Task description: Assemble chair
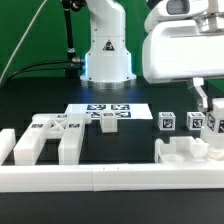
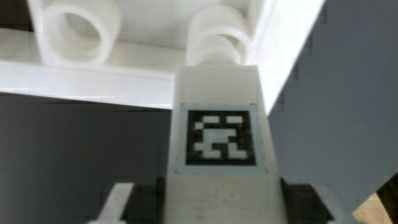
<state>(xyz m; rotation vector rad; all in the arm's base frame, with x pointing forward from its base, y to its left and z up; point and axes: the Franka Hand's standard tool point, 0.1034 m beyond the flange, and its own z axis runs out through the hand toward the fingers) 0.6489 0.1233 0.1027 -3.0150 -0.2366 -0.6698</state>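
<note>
As the wrist view fills with one white bar, I read the tool [image 2: 217, 200] as closed narrow on a chair leg [image 2: 217, 100]: dark fingers [image 2: 299, 204] press against both of its long sides, and its black-and-white tag faces the camera. Beyond the far end of the leg lies a white chair panel [image 2: 107, 45] with two rounded openings. The leg's tip looks to be at or just over that panel's edge, but I cannot tell whether they touch.

In the exterior view the arm's big white head takes up the upper part of the exterior view's right, and the leg [image 1: 214, 128] hangs below it, upright, over the rounded chair panel [image 1: 185, 152] that rests on the black counter [image 1: 30, 100]. Just behind that panel stand two small tagged cubes [image 1: 167, 121], close to each other and apart from the leg.

On the exterior view's left, well apart from the tool, a slotted panel [image 1: 45, 138] lies flat with tags along its far edge. The marker board [image 1: 105, 110] lies between the two groups of parts, in front of the robot base [image 1: 105, 50]. The long low border wall [image 1: 110, 178] runs along the counter's near edge, with the slotted panel and the rounded panel both just behind it.
</note>
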